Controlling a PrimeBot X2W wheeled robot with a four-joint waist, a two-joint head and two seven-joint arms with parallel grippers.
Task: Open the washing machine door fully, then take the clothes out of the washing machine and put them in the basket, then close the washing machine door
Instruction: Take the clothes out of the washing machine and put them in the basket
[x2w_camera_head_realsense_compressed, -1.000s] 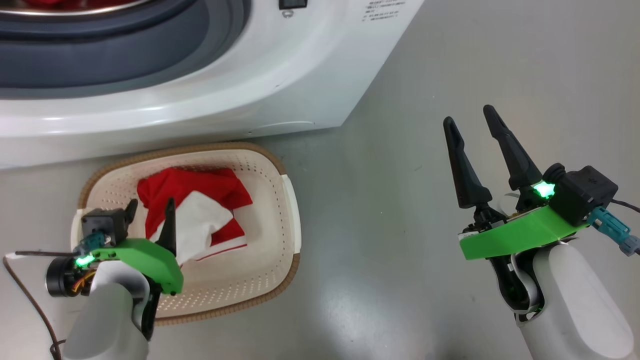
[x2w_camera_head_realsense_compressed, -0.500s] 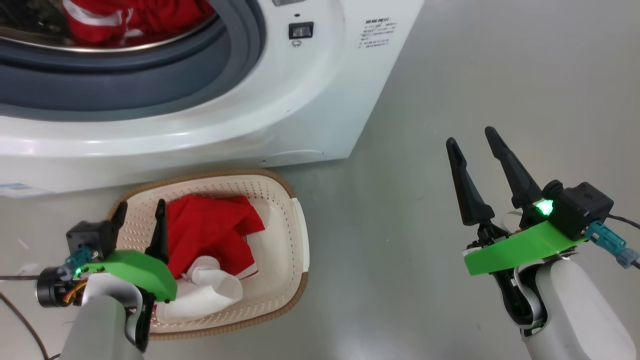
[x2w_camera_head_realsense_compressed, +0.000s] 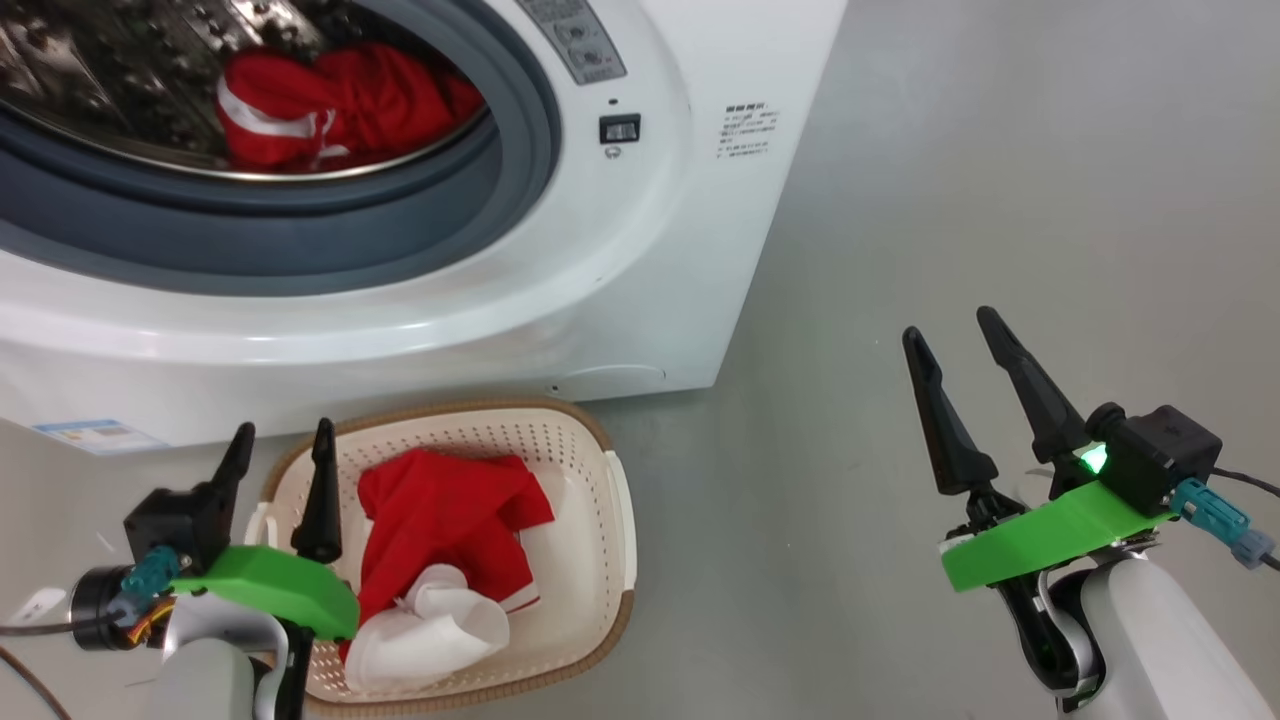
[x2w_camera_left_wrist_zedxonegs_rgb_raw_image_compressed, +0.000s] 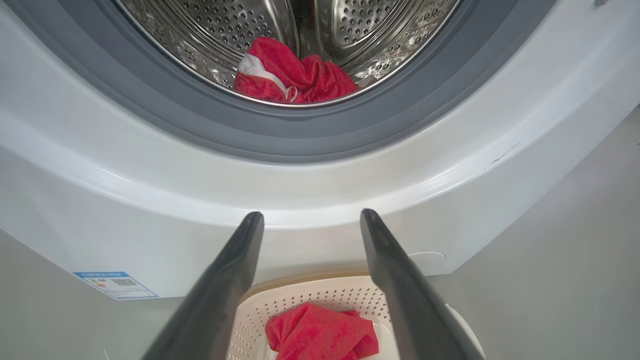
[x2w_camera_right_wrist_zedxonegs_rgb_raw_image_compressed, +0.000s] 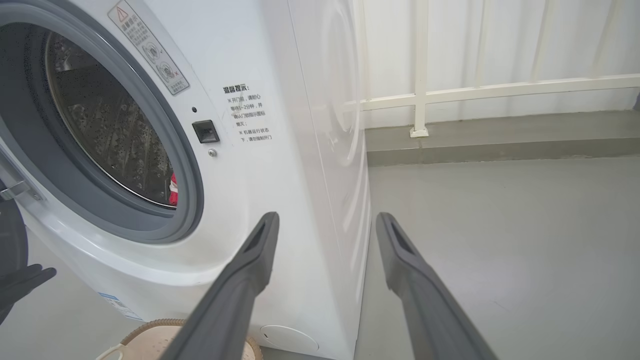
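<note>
Backed left claw (x2w_camera_head_realsense_compressed: 284, 430) off red-and-white piece (x2w_camera_head_realsense_compressed: 440, 520) since a second ago: was down over it, now raised just in front of washer (x2w_camera_head_realsense_compressed: 640, 300), near its lower front edge, spread, pinching nothing. Tilted head camera up as well, so disregard whole-frame shift. Piece lying in basket (x2w_camera_head_realsense_compressed: 610, 520), on floor (x2w_camera_head_realsense_compressed: 900, 150) just in front of washer. More clothes (x2w_camera_left_wrist_zedxonegs_rgb_raw_image_compressed: 295, 75), one red bundle, inside washer at drum (x2w_camera_left_wrist_zedxonegs_rgb_raw_image_compressed: 225, 30) front lip. Right claw (x2w_camera_head_realsense_compressed: 948, 325) parked off washer's right corner, well apart, spread, empty. Got door (x2w_camera_right_wrist_zedxonegs_rgb_raw_image_compressed: 7, 240) swung open at washer's left side. Roughly halfway, by my read: door opened, one transfer done. Left to do: grab bundle, drop in basket, shut door.
</note>
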